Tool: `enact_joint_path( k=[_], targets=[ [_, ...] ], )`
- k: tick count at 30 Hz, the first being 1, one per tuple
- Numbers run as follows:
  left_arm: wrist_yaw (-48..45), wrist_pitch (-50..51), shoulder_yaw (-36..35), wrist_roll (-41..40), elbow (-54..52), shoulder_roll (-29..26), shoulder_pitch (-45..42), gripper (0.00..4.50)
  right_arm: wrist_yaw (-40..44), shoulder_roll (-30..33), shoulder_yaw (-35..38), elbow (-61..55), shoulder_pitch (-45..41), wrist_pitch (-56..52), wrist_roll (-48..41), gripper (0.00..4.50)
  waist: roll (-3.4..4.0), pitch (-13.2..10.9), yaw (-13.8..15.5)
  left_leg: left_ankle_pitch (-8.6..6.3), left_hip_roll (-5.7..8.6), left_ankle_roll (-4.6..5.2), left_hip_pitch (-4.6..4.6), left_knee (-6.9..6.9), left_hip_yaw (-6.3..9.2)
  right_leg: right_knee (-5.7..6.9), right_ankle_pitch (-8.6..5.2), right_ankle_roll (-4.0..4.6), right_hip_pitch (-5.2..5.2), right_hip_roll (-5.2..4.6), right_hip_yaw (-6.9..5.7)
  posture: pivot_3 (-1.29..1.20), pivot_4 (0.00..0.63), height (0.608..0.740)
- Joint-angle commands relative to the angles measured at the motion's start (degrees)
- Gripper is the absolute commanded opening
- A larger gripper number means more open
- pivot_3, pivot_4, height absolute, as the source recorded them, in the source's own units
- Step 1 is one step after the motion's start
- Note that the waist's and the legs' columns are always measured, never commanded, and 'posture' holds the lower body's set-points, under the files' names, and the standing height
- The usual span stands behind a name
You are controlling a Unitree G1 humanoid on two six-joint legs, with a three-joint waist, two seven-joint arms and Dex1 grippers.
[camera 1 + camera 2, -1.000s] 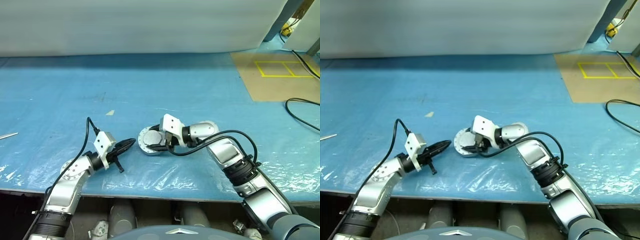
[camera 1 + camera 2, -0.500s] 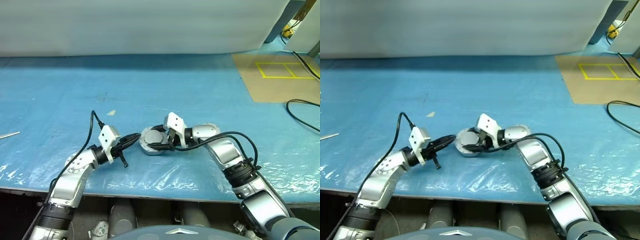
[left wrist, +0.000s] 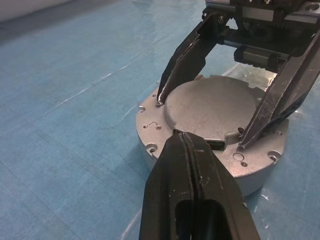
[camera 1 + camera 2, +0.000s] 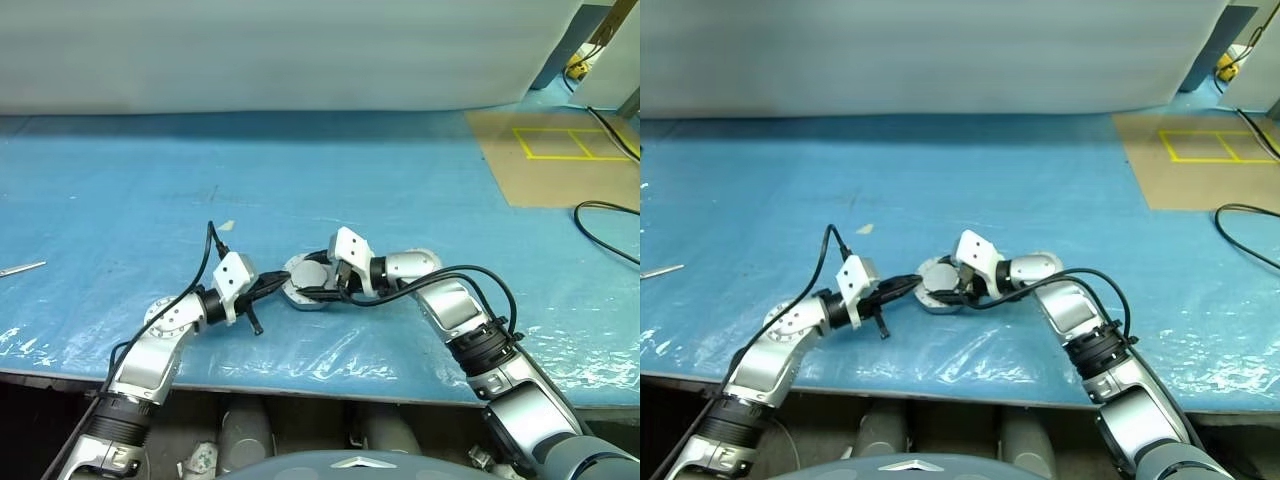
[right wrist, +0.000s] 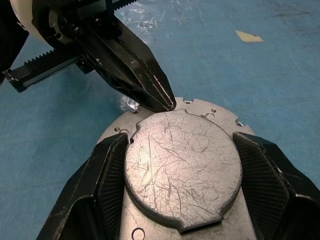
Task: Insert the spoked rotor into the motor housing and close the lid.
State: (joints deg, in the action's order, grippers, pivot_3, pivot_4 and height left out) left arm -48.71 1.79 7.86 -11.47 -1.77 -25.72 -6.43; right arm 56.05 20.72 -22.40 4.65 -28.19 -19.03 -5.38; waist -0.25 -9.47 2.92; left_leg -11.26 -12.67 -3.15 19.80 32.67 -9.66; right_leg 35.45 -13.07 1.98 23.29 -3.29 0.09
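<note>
— Between our two grippers, on the blue plastic sheet [image 4: 330, 190], we see the motor housing [image 3: 150, 131] lying flat with the lid [image 5: 182, 167] on top of it, plain scratched grey face up. Our right gripper [image 5: 182, 170] has its fingers spread wide, one on each side of the lid, their inner faces against its rim

— Do we agree it grips the lid? From the right wrist view the pads [image 5: 112, 175] seem to touch the edge, but the contact line sits in shadow

— We agree they flank it closely; a firm hold we cannot tell. Our left gripper [image 3: 184, 142] has its fingers pressed together with nothing between them, and their joined tip rests at the lid's edge, on the side away from the right wrist

— Touching, or just above?

— In both wrist views the tip meets the seam where lid meets housing, so touching as far as we can see. From the head views the whole stack is a small grey blur half covered by the right gripper

— And the spoked rotor?

— Nothing we can point to; whatever lies under the lid is covered. The housing's windings are covered too, with just its silver flange and screw holes around the lid
</note>
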Motion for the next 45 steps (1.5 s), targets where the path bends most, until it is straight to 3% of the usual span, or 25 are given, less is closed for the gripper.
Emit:
enact_joint_path(
  k=[1, 6, 11, 16, 21, 26, 32, 36, 45],
  targets=[
    [-0.92, 2.19, 2.4, 1.39, 0.77, -0.57, 0.93, 0.0, -0.26, 0.46, -1.06, 0.27, 0.15, -0.78, 1.53, 2.97, 0.08, 0.08, -0.01, 0.0, 0.0, 0.0, 0.0, 0.0, 0.0, -0.01, 0.0, 0.0, 0.0, 0.0, 0.01, 0.0, 0.15, 0.74],
    [-1.25, 3.56, 2.67, 1.02, 0.03, -0.73, 0.91, 0.0, -0.23, -0.02, -1.14, -0.52, 0.24, -1.78, 1.28, 2.97, 0.09, 0.09, 0.0, 0.0, 0.0, 0.0, 0.0, -0.05, 0.0, -0.01, -0.01, -0.01, 0.01, 0.0, 0.0, 0.0, 0.15, 0.74],
    [-1.54, 4.58, 2.7, 0.7, -0.41, -0.66, 0.45, 0.0, 0.25, 0.72, -1.93, -0.67, 0.72, 1.43, 2.7, 4.47, 0.15, 0.13, 0.06, 0.0, 0.0, 0.0, 0.0, -0.26, 0.0, -0.2, -0.02, -0.03, 0.01, -0.02, 0.0, 0.0, 0.15, 0.74],
    [-1.63, 4.65, 2.48, 1.04, -0.12, -0.48, -0.08, 0.0, 3.11, 0.49, -1.39, -1.85, 1.48, 6.14, 0.49, 4.47, 0.19, 0.16, 0.2, 0.0, 0.0, 0.0, 0.14, -0.38, 0.0, -0.51, 0.18, 0.31, 0.01, -0.01, -0.05, 0.0, 0.15, 0.74],
    [-1.46, 4.67, 2.45, 1.21, 0.08, -0.47, -0.65, 0.0, 3.69, -1.78, 4.61, -4.15, 1.14, 1.51, -7.5, 4.47, 0.19, 0.15, 0.14, 0.0, 0.02, 0.0, 0.26, -0.46, -0.01, -0.69, 0.16, 0.29, 0.07, -0.01, -0.07, 0.0, 0.15, 0.74],
    [-1.29, 4.42, 2.47, 1.34, 0.15, -0.45, -0.98, 0.0, 0.72, -2.07, 8.59, -2.15, -0.47, -2.39, -9.12, 4.47, 0.19, 0.15, 0.05, 0.01, 0.08, -0.01, 0.29, -0.5, -0.02, -0.68, 0.16, 0.29, 0.13, 0.03, -0.13, 0.0, 0.15, 0.74],
    [-2.74, 3.77, 1.97, -1.04, -1.97, -0.01, -0.78, 0.0, -3.24, -0.9, 12.03, -0.99, -1.69, -18.37, -11.69, 4.47, 0.19, 0.15, 0.12, 0.1, 0.1, -0.17, 0.29, -0.5, -0.02, -0.68, 0.16, 0.28, 0.12, 0.02, -0.12, 0.0, 0.15, 0.74],
    [-3.03, 3.53, 1.66, -1.63, -2.39, -0.15, -1.0, 0.0, -5.03, -1.19, 16.47, -1.65, -2.65, -34.45, -18.47, 4.47, 0.2, 0.13, 0.11, 0.11, 0.12, -0.19, 0.3, -0.54, -0.02, -0.71, 0.15, 0.28, 0.14, 0.02, -0.12, 0.0, 0.15, 0.74],
    [-3.06, 2.96, 1.43, -1.38, -1.82, -0.02, -1.39, 0.0, -12.18, -5.55, 25.49, 0.21, -5.6, -63.28, -29.23, 4.47, 0.24, 0.11, 0.31, 0.13, 0.07, -0.22, 0.3, -0.58, -0.07, -0.69, 0.14, 0.28, 0.2, 0.05, -0.13, 0.0, 0.15, 0.74]
  ],
)
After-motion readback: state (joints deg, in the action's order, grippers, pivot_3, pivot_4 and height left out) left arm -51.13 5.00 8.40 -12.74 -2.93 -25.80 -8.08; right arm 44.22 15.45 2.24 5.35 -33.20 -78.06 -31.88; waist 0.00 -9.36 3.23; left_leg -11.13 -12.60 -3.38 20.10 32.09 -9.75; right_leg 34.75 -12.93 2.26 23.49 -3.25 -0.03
